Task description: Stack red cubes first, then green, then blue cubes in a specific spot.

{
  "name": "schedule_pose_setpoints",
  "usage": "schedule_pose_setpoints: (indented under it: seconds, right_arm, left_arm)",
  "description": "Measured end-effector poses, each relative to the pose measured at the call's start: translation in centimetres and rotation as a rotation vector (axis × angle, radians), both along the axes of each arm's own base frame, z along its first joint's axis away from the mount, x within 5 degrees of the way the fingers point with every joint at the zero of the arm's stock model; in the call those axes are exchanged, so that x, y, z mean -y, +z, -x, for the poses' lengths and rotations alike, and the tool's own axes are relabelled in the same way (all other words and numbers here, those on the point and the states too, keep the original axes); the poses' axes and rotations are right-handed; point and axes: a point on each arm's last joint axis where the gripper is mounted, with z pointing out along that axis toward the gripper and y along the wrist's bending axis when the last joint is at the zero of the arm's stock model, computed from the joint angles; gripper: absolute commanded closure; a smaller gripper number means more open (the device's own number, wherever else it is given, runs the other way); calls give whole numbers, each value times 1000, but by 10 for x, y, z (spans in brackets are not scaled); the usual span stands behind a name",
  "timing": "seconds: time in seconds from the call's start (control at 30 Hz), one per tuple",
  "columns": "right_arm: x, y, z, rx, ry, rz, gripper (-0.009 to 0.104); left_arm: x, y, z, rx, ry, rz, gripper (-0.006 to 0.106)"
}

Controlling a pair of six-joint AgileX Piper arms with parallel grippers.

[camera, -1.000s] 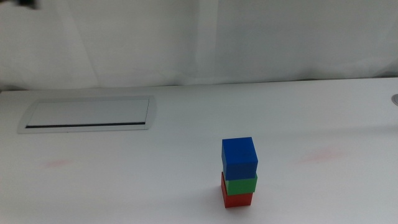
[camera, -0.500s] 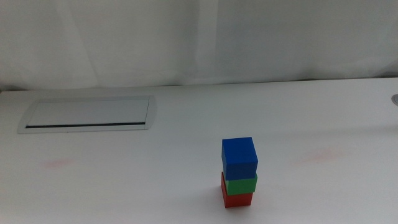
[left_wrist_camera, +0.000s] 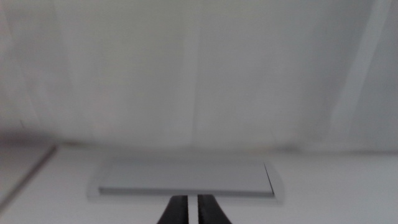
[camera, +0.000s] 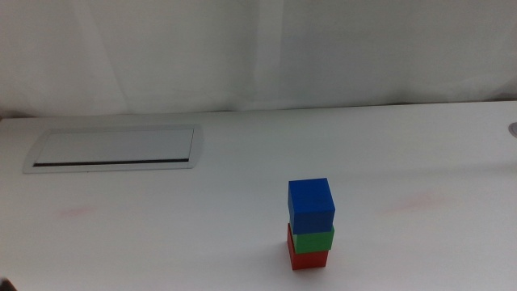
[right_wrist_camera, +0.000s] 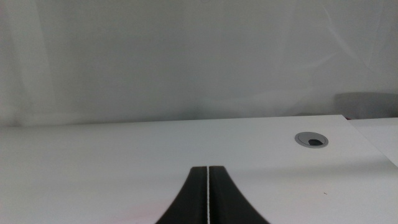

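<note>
stack on table (camera: 202, 234): blue cube (camera: 310, 205) on green (camera: 313, 240) on red cube (camera: 308, 259) — middle view only | left end effector (left_wrist_camera: 193, 211) together, facing grey panel (left_wrist_camera: 186, 178) | right end effector (right_wrist_camera: 208, 199) together — cubes unseen

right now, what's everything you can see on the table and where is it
red cube: one, red, bottom of the stack, on the white tabletop near the front, right of centre
green cube: one, green, sitting on the red cube
blue cube: one, deep blue, on top of the green cube
panel: one, grey-framed rectangle, set in the table at the back left
pink smudges: two, faint pink, one right of the stack, one at the front left
cable hole: one, round grey, far right edge of the table
table: one, white
left tool: one, dark, jaws shut, pulled back facing the panel
right tool: one, dark, jaws shut, pulled back on the right side
</note>
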Motion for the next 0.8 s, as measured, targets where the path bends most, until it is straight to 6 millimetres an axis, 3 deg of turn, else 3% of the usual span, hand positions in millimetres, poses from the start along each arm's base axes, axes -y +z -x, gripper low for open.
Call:
schedule_pose_setpoints:
  seconds: [0.13,0.23,0.43,0.8]
  right_arm:
    - [0,0,0,0,0,0,96]
    - [0,0,0,0,0,0,96]
    - [0,0,0,0,0,0,96]
    - [0,0,0,0,0,0,96]
  left_arm:
    - [1,-42,3,6,-1,70,103]
    - [2,-59,5,25,-1,91,103]
    - [2,-55,11,152,-9,97,103]
    - [2,-63,12,122,-7,94,103]
